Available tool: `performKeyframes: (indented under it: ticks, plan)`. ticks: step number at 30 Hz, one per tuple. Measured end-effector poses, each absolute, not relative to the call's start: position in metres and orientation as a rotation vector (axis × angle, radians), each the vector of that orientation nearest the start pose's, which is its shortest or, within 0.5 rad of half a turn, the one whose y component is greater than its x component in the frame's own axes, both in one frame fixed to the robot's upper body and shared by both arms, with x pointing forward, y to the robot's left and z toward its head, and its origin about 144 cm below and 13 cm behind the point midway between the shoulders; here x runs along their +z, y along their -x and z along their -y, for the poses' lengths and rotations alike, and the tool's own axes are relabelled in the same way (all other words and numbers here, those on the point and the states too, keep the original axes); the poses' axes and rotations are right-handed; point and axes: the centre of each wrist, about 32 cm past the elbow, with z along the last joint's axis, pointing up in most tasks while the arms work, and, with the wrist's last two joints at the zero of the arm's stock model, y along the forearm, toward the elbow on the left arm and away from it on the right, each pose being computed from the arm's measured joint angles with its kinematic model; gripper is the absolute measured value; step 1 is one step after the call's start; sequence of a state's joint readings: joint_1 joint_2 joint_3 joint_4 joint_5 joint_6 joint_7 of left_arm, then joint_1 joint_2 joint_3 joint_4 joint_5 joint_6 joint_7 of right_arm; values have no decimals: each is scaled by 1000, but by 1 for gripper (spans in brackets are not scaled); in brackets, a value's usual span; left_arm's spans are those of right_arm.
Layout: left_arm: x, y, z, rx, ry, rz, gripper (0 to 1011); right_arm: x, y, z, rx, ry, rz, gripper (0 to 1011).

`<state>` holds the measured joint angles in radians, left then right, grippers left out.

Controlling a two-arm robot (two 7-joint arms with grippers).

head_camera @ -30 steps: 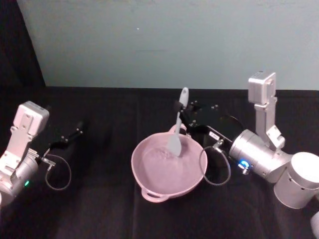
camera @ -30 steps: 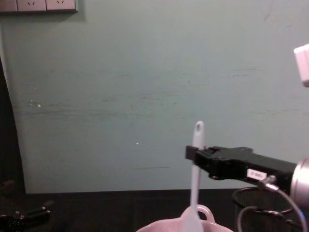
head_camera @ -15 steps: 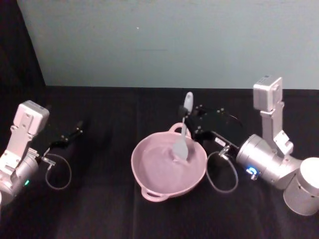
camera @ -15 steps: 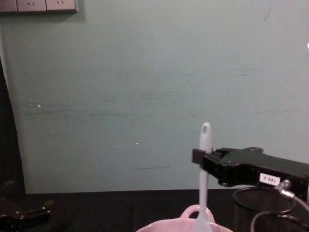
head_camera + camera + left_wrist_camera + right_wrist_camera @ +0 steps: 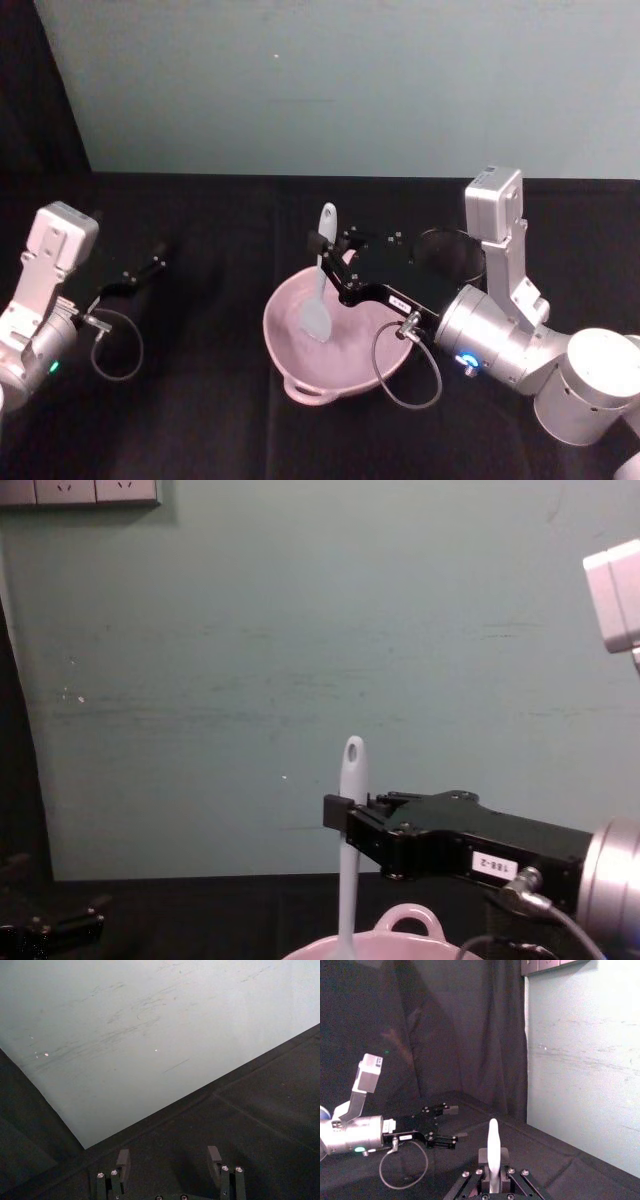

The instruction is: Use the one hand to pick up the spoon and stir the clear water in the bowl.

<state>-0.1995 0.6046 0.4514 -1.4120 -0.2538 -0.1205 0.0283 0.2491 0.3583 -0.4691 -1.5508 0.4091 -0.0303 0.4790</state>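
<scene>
Right black angular-jawed end effector (image 5: 330, 247) clamped on the upright white plastic spatula-like spoon (image 5: 319, 295). Its blade has swept from the pale pink loop-handled bowl's (image 5: 270, 335) right side to its left: stirring judged underway. Left end effector (image 5: 150, 268) parked at far left, jaws apart.

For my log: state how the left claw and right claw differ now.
The right claw is shut on the spoon, holding it upright; the left claw is open and empty. The right claw reaches over the bowl, spoon blade inside it; the left claw is far to the left, apart from the bowl. Both are black with silver-grey wrists.
</scene>
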Motion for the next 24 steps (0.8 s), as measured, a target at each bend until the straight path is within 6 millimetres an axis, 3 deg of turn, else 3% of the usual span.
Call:
performKeyframes:
  ticks: [11,24]
  plan:
    - [1140,-489,-310,1248,-304,285,1005,1177,-519,196,-706,-74,22,112]
    - [1140,-489,-310,1248,-304,285,1005,1179,-525,226,-835,-64,48,112]
